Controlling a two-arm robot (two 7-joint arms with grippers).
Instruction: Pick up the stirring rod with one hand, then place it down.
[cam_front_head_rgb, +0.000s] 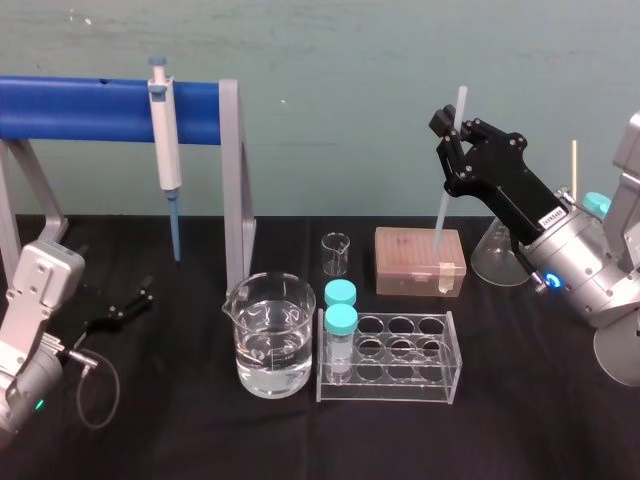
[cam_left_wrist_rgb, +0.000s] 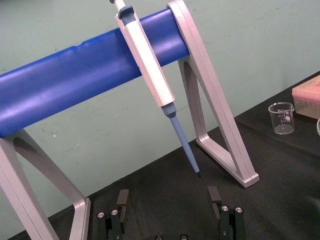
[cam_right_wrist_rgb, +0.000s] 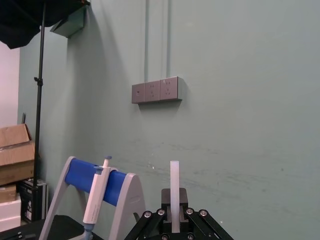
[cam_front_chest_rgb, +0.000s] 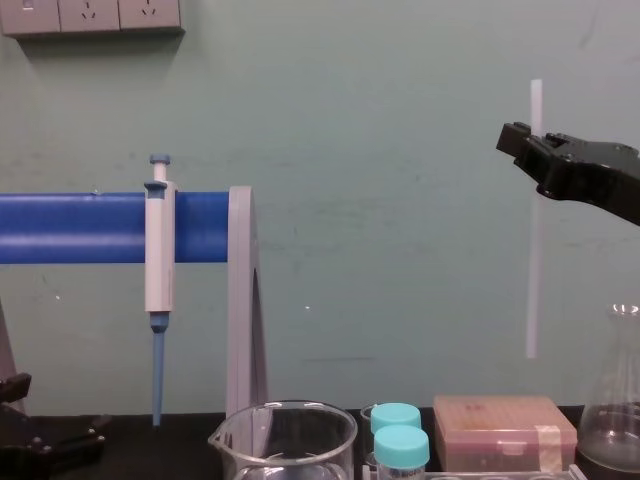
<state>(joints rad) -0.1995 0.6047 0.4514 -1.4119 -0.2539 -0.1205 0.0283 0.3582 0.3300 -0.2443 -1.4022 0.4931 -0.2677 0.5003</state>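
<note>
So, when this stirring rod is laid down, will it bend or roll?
Probably stiff: the stirring rod hangs straight from the right hand, no sag. Thin and apparently round, it may roll on the table. It looks smooth, so it could slip. The left hand lies idle.

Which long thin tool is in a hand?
The translucent-white stirring rod: the right hand grips it upright above the brown box. The blue-tipped pipette hangs on the blue stand; the left hand is parked near it.

A pipette (cam_front_head_rgb: 164, 140) hangs from the blue stand (cam_front_head_rgb: 80, 108).
</note>
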